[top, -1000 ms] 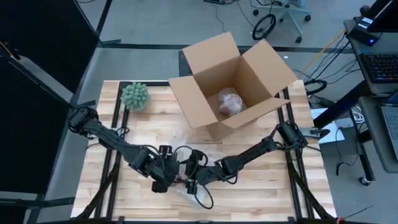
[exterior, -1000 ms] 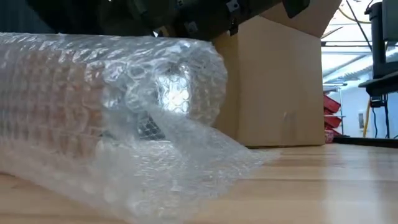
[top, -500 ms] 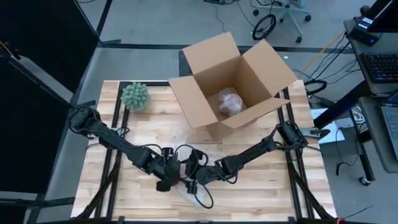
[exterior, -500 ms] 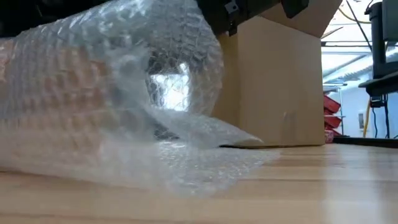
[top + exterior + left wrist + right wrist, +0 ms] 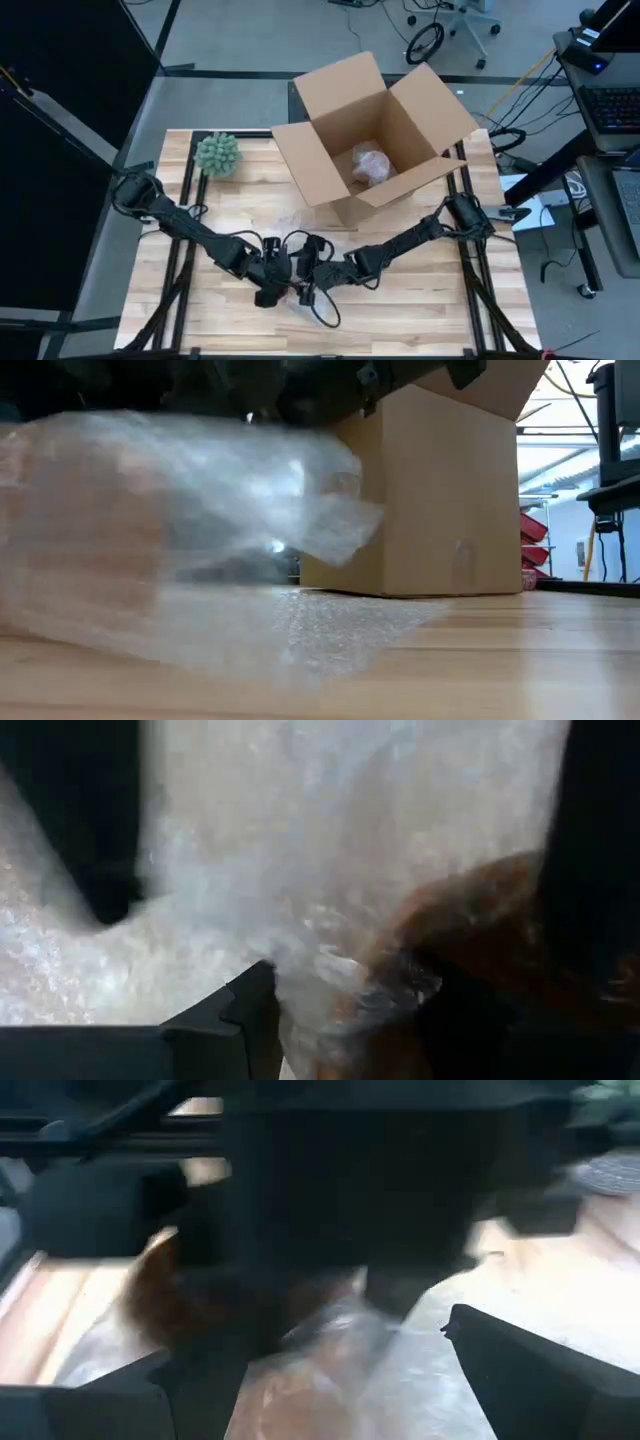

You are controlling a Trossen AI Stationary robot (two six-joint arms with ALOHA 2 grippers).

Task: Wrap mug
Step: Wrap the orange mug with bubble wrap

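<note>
The left pincer (image 5: 272,292) and right pincer (image 5: 306,290) are crowding the bubble wrap (image 5: 180,540). The brown mug (image 5: 470,940) is showing only dimly through it. I cannot tell either pincer's grip.

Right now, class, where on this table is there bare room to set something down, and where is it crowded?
Bare wood lies between the green plant and the left arm, and in the near right corner of the table. It is crowded at the near middle, where the left gripper and right gripper meet over the bubble wrap, and under the cardboard box.
</note>
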